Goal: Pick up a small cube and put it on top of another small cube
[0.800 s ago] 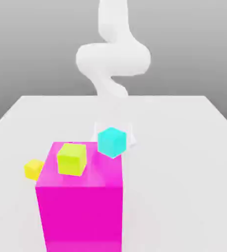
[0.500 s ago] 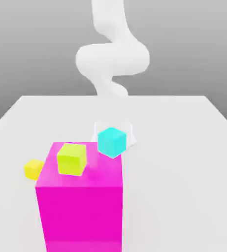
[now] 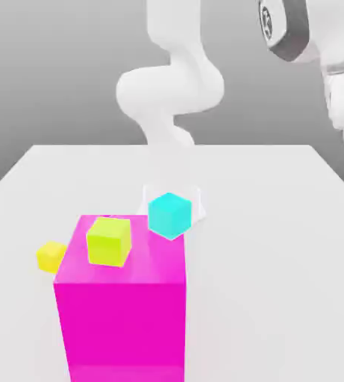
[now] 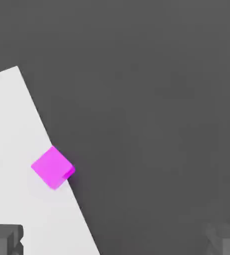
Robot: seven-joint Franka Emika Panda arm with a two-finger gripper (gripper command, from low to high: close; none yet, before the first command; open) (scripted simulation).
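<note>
A: What's hard to see beside the magenta block (image 3: pixel 122 298)?
B: It hides part of 1 small yellow cube (image 3: pixel 51 256) on the white worktop (image 3: pixel 279 246). A lime cube (image 3: pixel 109 241) sits on it; a cyan cube (image 3: pixel 169 215) sits on its back right corner.
A: The fingers (image 4: pixel 4 239)?
B: Spread wide, holding nothing, cut off at the edge. No writing but a logo on the arm.

smooth matt cyan cube (image 3: pixel 169 214), glossy white arm (image 3: pixel 176 82), matt table (image 3: pixel 264 224).

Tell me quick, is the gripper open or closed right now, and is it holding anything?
Gripper: open, fingertips spread wide apart, holding nothing.
</note>
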